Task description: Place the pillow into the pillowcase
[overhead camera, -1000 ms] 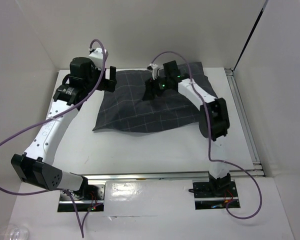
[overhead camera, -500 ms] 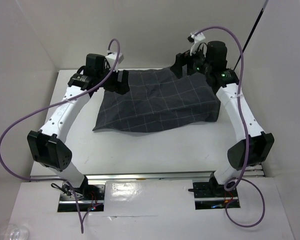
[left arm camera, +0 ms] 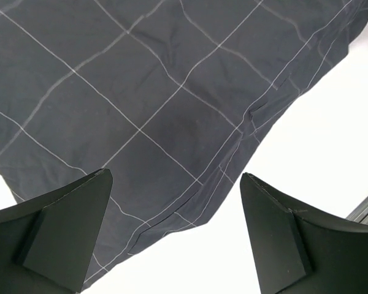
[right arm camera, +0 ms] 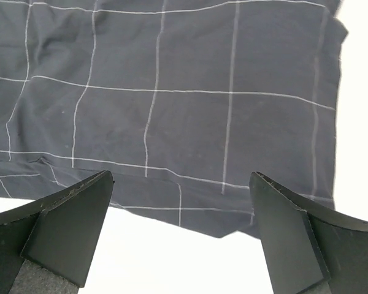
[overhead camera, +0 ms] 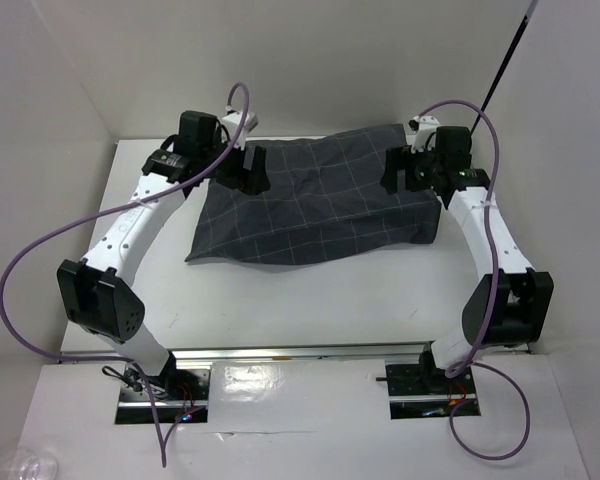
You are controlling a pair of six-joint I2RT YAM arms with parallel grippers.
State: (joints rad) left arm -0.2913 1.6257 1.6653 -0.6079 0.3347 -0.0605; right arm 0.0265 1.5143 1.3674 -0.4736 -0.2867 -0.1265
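1. pillowcase [overhead camera: 310, 205] lies spread on the far half of the worktop [overhead camera: 280, 300], its long axis running left to right between my two arms. no white of the pillow shows in any view. the cloth stands thicker toward its right end, so i judge the pillow is inside, or nearly so.
2. my left claw [overhead camera: 248, 170] hovers over the far left part of the cloth. in the wrist view this claw [left arm camera: 175, 184] is spread wide and holds nothing. checked fabric lies straight below it, and the cloth's edge slants off to bare worktop on one side.
3. my right claw [overhead camera: 398, 172] hovers over the plump right end. in its own view the claw [right arm camera: 181, 184] is also spread and empty. the cloth fills the upper part of that view, and a hemmed edge sits just ahead of the fingertips.
4. each end of the cloth lies almost directly beneath its own claw, and neither arm is clearly nearer. so i judge any coming grip is a drop down, not a reach across. i cannot tell which edge is the open mouth.
5. both arms reach forward with elbows bent, the wrists turned inward to face each other across the cloth.
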